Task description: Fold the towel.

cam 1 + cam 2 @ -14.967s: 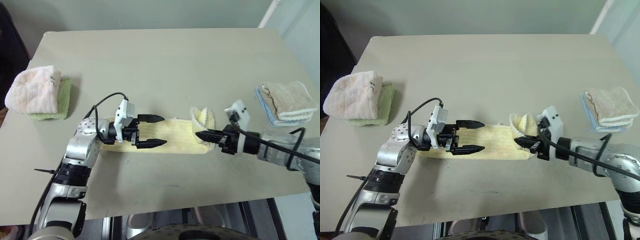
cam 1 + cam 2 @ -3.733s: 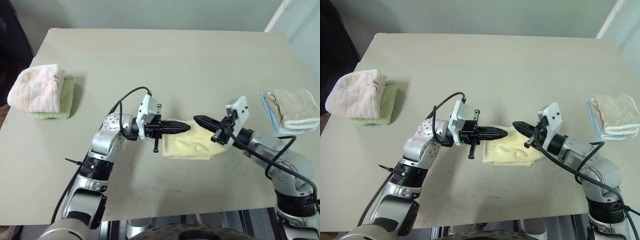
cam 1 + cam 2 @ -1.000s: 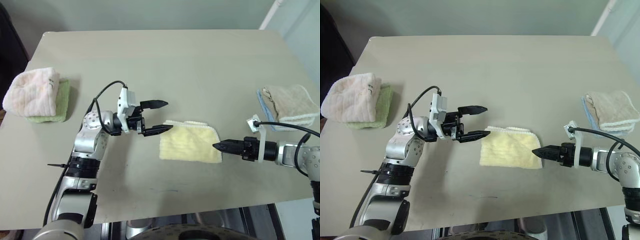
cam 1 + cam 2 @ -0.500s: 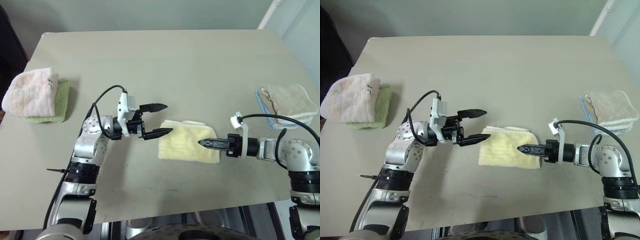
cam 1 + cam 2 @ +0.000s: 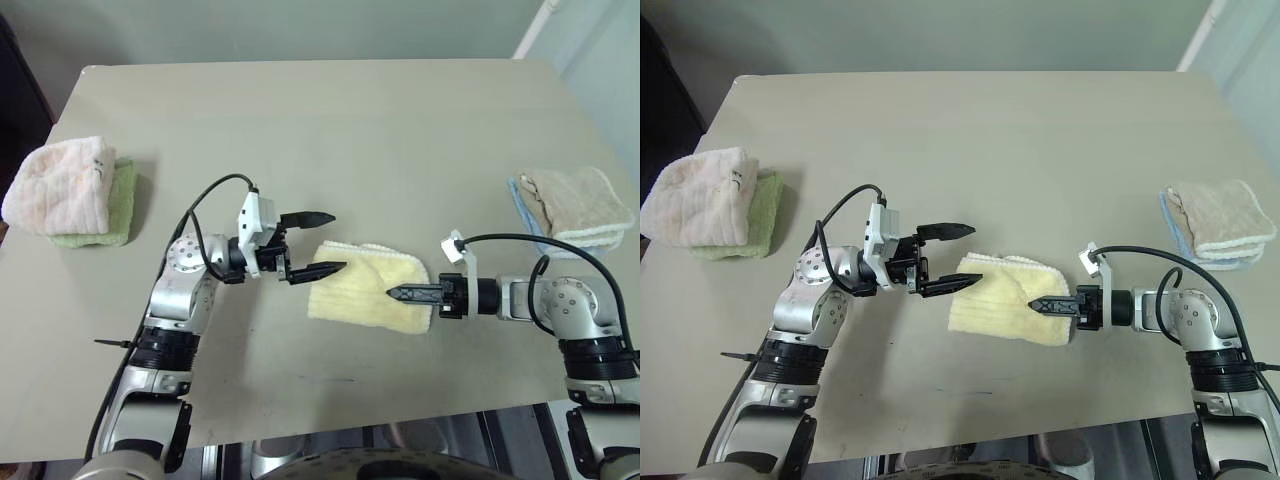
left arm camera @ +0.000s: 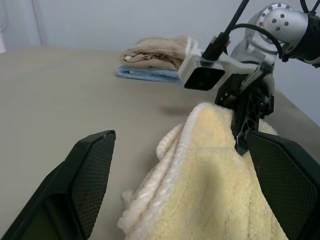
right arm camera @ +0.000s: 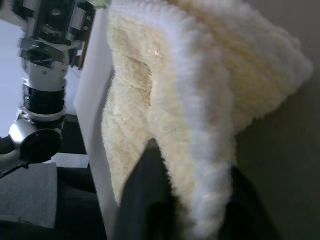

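The pale yellow towel (image 5: 360,297) lies folded into a small rectangle at the middle of the table, its whitish edge along the far side. My right gripper (image 5: 392,293) reaches in level from the right, over the towel's right part. It is shut, and the right wrist view shows the towel's thick whitish edge (image 7: 210,165) pinched between the two fingers. My left gripper (image 5: 336,241) stands open at the towel's left end, its nearer fingertip at the towel's corner. In the left wrist view the towel (image 6: 210,195) lies between the spread fingers (image 6: 80,185).
A pink-white folded towel (image 5: 58,185) sits on a green one (image 5: 122,205) at the table's left edge. A beige folded towel (image 5: 578,200) lies on a blue cloth at the right edge. The table (image 5: 320,120) is bare behind the arms and in front of the towel.
My right gripper slid slightly left, already shut over the towel's right part. The towel shifted slightly left. The left gripper stayed open in place.
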Robot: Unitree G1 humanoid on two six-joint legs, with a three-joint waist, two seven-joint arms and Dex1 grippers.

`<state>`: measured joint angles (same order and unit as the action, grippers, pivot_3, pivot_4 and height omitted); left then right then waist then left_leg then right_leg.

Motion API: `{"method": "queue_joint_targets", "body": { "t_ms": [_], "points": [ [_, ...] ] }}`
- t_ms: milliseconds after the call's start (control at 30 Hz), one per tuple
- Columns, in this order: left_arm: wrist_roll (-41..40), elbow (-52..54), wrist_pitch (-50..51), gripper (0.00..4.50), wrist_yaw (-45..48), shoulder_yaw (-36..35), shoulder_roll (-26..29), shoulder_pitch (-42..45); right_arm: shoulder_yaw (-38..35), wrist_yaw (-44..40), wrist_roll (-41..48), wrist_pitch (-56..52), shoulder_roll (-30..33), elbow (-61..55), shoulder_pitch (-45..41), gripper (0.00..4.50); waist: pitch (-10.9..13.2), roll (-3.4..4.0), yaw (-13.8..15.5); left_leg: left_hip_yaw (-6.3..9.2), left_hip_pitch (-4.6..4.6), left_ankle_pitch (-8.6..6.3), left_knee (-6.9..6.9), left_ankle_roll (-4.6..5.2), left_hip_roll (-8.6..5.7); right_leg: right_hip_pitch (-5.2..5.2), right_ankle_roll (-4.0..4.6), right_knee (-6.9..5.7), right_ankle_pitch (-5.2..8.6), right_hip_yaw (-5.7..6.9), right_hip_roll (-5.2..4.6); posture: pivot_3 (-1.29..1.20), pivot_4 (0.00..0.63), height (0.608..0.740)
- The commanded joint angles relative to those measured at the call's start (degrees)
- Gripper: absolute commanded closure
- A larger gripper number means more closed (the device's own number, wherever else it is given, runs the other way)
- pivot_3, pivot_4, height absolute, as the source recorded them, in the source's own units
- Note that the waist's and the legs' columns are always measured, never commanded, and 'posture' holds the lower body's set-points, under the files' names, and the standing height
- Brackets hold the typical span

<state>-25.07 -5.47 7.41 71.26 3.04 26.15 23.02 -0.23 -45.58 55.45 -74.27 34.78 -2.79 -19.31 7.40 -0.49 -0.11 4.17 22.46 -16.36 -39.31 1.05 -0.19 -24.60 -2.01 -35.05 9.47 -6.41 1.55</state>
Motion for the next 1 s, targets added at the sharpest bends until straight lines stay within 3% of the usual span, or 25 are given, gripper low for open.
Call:
{"method": "queue_joint_targets", "body": {
  "t_ms": [33, 267, 400, 767, 1000],
  "points": [
    [-0.2, 0.1, -1.5, 0.0, 0.6, -0.1, -0.2, 0.5, -2.7, 1.0, 0.2, 0.4, -0.9, -0.2, 0.6, 4.48, 0.0, 0.02, 0.0, 0.0, 0.0, 0.0, -0.04, 0.0, -0.01, 0.0, 0.05, 0.0, -0.01, -0.01, 0.0, 0.0, 0.15, 0.74],
    [-0.2, -1.8, -2.2, 0.0, 1.0, 0.1, -0.7, 1.5, -8.3, 2.4, 3.8, -1.9, 0.0, -5.7, 1.4, 4.48, 0.0, 0.07, 0.1, 0.0, 0.04, 0.07, -0.05, 0.06, -0.01, -0.01, 0.46, -0.02, -0.13, -0.02, 0.0, 0.0, 0.15, 0.74],
    [-0.1, -5.2, -3.1, 0.0, 0.0, -1.4, -1.4, 2.9, -17.1, 6.8, 8.7, -3.0, 0.6, -9.4, -0.2, 4.48, 0.1, 0.1, 0.2, 0.0, 0.06, 0.13, -0.06, 0.05, -0.03, -0.01, 0.46, -0.02, -0.19, -0.03, 0.0, 0.0, 0.15, 0.74],
    [0.7, -12.4, -5.9, 0.0, -0.6, -2.0, -3.6, 5.2, -35.1, 30.2, 22.0, 3.6, -0.9, -13.7, -2.3, 4.48, 0.1, 0.11, 0.2, 0.0, 0.15, 0.13, 0.03, 0.05, -0.03, -0.11, 0.07, 0.02, -0.21, -0.04, 0.0, 0.0, 0.15, 0.74],
    [2.1, -14.5, -7.2, 0.0, -0.8, -0.5, -6.6, 6.8, -41.7, 42.7, 18.9, 14.7, 1.5, -6.6, -8.2, 4.48, 0.1, 0.13, 0.3, 0.01, 0.23, 0.08, 0.03, 0.14, -0.03, -0.19, -0.14, 0.08, -0.2, -0.05, -0.04, 0.0, 0.15, 0.74]
  ]
}}
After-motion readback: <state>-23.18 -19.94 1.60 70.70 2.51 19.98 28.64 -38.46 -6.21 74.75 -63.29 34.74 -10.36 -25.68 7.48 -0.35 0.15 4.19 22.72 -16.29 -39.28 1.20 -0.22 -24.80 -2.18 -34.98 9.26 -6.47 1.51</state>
